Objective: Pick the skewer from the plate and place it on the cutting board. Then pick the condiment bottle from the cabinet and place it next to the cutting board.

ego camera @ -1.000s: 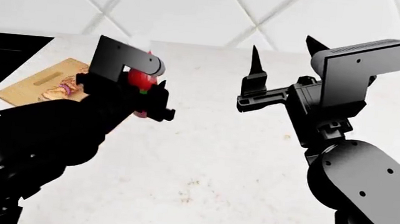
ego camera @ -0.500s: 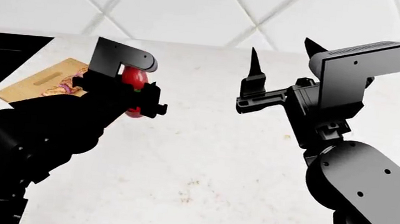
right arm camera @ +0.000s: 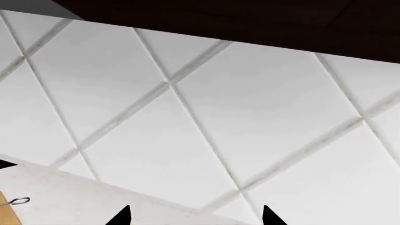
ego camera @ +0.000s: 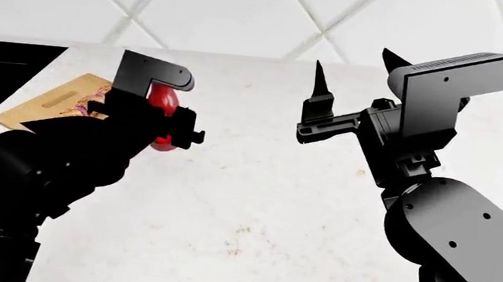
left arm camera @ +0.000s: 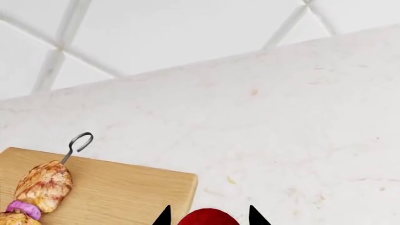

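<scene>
- Pale speckled stone countertop (ego camera: 273,204) runs back to a white wall of diamond-set tiles (ego camera: 244,10); a black area lies at the counter's far left edge.
- Cutting board (ego camera: 49,106) lies at the left of the counter, its slot handle toward the left end.
- Skewer (left arm camera: 39,187) rests on the board, with browned meat and a purple onion piece showing; its metal loop pokes out past the board's edge over the counter.
- Left gripper (left arm camera: 208,216) is clamped around the red condiment bottle (ego camera: 162,99), held above the counter just beside the board's near corner.
- Right gripper (ego camera: 353,71) is raised over the counter's right side, its pointed fingers spread apart and holding nothing, aimed toward the tiled wall.
</scene>
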You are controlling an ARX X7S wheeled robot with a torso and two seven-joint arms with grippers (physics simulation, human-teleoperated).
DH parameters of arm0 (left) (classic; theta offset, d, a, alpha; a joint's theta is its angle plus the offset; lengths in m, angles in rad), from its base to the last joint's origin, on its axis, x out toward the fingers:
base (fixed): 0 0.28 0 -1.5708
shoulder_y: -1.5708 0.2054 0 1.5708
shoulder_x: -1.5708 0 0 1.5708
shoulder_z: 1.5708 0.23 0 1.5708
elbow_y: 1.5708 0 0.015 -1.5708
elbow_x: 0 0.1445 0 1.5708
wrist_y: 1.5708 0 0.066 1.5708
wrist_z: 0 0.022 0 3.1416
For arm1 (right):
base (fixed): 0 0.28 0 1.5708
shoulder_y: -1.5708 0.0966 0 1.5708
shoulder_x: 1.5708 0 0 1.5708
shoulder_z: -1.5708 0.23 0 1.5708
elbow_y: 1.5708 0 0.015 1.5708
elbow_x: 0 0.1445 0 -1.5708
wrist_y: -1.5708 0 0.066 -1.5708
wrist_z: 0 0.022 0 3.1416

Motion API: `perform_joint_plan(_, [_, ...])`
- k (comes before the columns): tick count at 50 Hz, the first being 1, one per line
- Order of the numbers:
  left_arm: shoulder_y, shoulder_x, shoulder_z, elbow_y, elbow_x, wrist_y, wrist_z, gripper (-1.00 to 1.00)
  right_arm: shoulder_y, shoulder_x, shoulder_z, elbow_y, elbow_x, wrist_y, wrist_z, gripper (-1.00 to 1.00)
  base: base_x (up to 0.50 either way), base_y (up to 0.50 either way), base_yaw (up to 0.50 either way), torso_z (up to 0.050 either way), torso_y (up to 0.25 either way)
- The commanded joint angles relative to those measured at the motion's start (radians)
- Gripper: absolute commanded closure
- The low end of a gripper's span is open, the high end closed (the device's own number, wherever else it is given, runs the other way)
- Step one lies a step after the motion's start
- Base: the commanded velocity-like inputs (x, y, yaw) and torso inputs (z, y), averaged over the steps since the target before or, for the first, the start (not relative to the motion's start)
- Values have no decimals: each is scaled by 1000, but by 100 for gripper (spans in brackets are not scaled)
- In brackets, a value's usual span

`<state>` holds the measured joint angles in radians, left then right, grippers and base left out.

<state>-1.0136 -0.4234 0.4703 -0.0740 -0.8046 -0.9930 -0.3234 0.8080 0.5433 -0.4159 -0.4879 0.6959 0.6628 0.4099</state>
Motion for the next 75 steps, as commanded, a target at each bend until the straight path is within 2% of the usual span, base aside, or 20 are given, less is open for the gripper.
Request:
perform_joint_plan(1, [-2,5,8,-34,11,15,0,100,0,1,-1,1,1,-2,1,-100,0,0,0,0,0])
perform_joint_plan(66, [27,6,35,-102,32,61,16,100,-4,7,-10,1,8,-7,5,-100,0,0,0,0,0])
perform_joint_plan(67, [26,6,34,-102,31,60,16,-100,-3,7,-10,1,8,-7,5,-100,0,0,0,0,0])
perform_joint_plan(75, [25,5,37,-102,30,59,17,-100,-1,7,-10,1,10,-6,6,-100,0,0,0,0,0])
